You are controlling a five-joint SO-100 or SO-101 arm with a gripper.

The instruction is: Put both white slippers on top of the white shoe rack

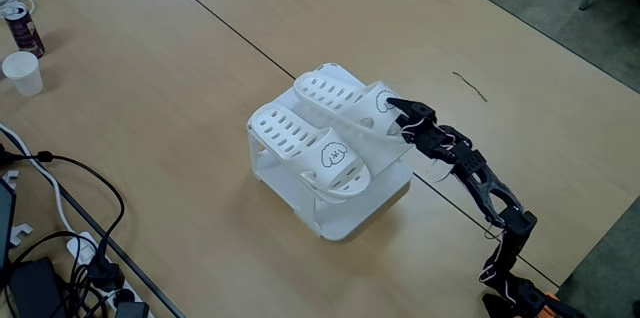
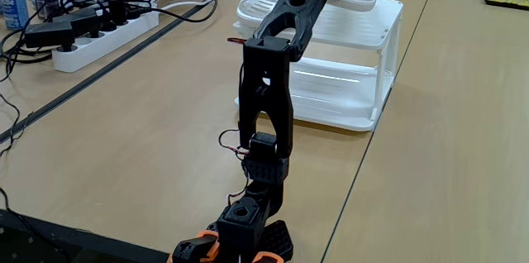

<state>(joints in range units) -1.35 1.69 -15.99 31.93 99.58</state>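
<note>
Wood table [image 1: 200, 78] — both white slippers [image 1: 310, 148] on white shoe rack [image 1: 345, 213]; jaws' state unclear — arm hides them.

Black SO-100-type arm [image 2: 266, 98] with an orange-trimmed base [image 2: 235, 242], seated on the wooden table [image 1: 180, 78].

Every link of the arm is matte black plastic, blocky and angular, with boxy servo housings at the joints. The tall link just above the base forks into two flat struts with an open slot between them, and a small pale mark sits on its upper housing. At the base, bright orange pieces flank the black round foot on both sides. Thin red and dark wires loop out beside the joint nearest the base. Far from the base, the black gripper [image 1: 398, 108] tapers to narrow pointed fingers, seen in a fixed view.
</note>
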